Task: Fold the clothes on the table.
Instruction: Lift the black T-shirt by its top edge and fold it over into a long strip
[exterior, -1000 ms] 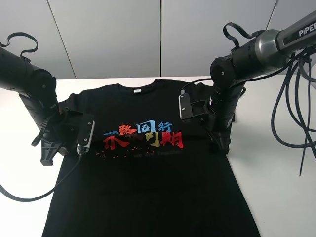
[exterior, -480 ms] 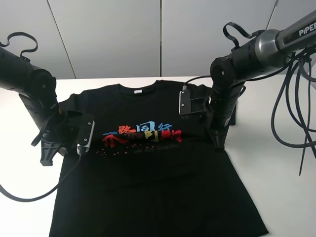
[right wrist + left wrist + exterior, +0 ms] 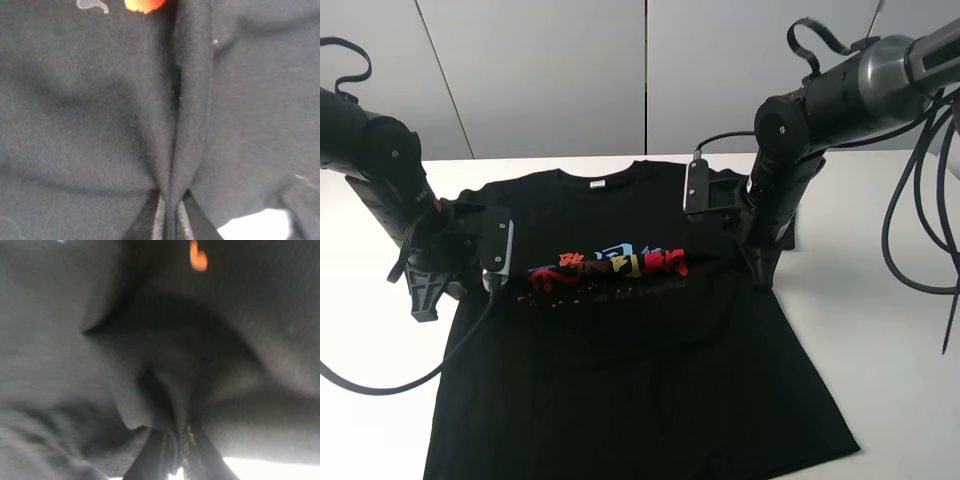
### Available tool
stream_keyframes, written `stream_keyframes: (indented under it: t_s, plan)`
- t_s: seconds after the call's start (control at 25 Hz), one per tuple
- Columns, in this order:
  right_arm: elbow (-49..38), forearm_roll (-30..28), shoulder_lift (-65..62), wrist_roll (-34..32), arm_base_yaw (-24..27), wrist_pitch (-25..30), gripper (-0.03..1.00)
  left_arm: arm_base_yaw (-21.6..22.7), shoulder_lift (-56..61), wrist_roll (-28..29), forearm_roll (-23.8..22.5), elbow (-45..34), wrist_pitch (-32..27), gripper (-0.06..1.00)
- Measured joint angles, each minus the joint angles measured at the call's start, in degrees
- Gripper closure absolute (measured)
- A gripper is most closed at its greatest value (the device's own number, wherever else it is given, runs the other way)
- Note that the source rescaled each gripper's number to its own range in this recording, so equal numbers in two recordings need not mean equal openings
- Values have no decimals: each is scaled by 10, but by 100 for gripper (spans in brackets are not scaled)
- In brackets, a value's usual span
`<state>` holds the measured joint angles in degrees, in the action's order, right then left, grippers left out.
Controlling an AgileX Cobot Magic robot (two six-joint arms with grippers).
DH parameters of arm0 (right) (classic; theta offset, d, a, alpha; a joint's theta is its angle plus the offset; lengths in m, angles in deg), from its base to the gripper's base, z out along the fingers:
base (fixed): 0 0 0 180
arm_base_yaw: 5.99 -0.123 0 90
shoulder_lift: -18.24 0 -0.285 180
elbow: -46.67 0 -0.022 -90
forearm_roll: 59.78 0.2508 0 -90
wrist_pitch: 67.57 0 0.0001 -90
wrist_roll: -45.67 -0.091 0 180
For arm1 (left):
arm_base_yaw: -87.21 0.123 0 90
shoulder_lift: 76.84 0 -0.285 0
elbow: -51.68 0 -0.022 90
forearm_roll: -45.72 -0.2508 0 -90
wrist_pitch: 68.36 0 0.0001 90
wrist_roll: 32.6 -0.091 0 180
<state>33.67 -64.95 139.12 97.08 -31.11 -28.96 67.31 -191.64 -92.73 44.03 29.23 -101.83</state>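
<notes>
- The T-shirt (image 3: 620, 390) lay spread, print up, on the white desk (image 3: 895, 340); being soft, light cloth, it would likely sag wherever unsupported.
- The left gripper (image 3: 172, 460) and right gripper (image 3: 169, 212) each clamped a pinched ridge of cloth near its sleeves, a sound hold.

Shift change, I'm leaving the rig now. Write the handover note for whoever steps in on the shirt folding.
Left gripper: shut, pinching shirt fabric near its side, at chest level.
Right gripper: shut, pinching a ridge of fabric on the opposite side.
Shirt: front up on the table, collar toward the wall; the chest print is creased between the two grips.
Done: both grips made; no fold laid yet.
Left: probably lift and carry the pinched fabric over to make the folds, then release.
</notes>
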Motion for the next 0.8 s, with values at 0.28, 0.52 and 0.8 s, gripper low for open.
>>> stream_keyframes:
  t_s: [0.28,0.52,0.8]
  plan:
    - [0,1,-69,-4,0,7,96,0,56,0,30,0,22,94]
    - [-1,1,-118,-17,0,21,96,0,115,0,33,0,33,94]
    - [-1,-63,-206,-83,0,27,96,0,195,0,29,32,46,94]
